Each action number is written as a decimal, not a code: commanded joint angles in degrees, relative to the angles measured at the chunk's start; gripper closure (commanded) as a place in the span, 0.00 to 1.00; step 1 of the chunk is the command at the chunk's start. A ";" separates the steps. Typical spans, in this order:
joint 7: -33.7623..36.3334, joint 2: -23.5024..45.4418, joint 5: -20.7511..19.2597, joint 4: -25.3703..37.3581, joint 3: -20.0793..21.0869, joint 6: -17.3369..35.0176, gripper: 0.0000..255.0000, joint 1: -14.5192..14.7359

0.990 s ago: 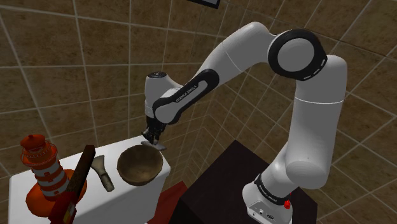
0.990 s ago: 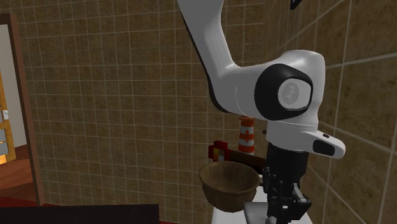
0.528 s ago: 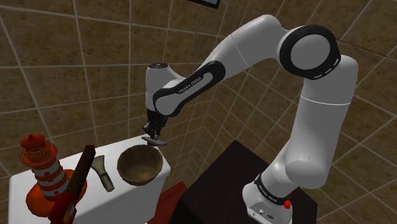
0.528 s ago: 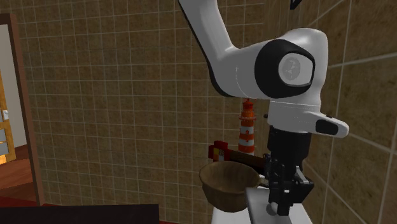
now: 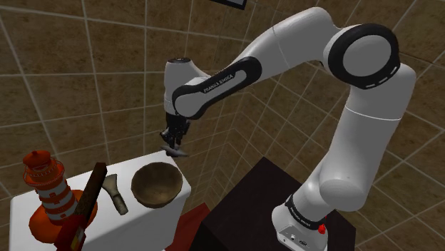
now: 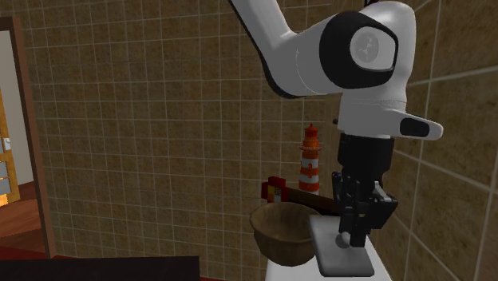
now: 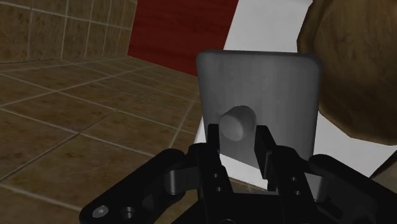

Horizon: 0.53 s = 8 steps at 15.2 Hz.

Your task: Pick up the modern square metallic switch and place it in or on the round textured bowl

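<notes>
Gripper (image 5: 173, 141): black, pointing down from the end of the white arm (image 5: 285, 50), clenched on the switch.
Fingers (image 7: 264, 149): one on each side of the round knob, pressing it between them.
Switch (image 7: 261, 89): a grey square plate with rounded corners and a knob at its middle. It hangs from the gripper (image 7: 237, 133), and in the shoulder view the switch (image 5: 175, 151) shows against the tiled wall, just above the far edge of the white top.
Bowl (image 5: 155, 184): brown, round and rough-skinned, upright on the white top, at seven o'clock from the switch in the shoulder view and near it. In the second exterior view the bowl (image 6: 279, 231) sits at nine o'clock from the switch (image 6: 331, 251), whose edge overlaps its rim.
White top (image 5: 135, 224): carries the bowl and the other things.
Lighthouse (image 5: 50, 187): a red-and-white striped figure on an orange base, at nine o'clock from the bowl, well apart.
Stick (image 5: 87, 196): red and dark brown, slanted, between the lighthouse and the bowl.
Tool (image 5: 115, 194): small, grey-brown, just beside the bowl at nine o'clock.
Stand (image 5: 246, 200): a dark box at three o'clock from the bowl.
Wall (image 5: 71, 71): brown tiles.
</notes>
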 commanded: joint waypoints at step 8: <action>-1.19 -4.86 1.93 1.35 0.73 -6.02 1.00 -0.46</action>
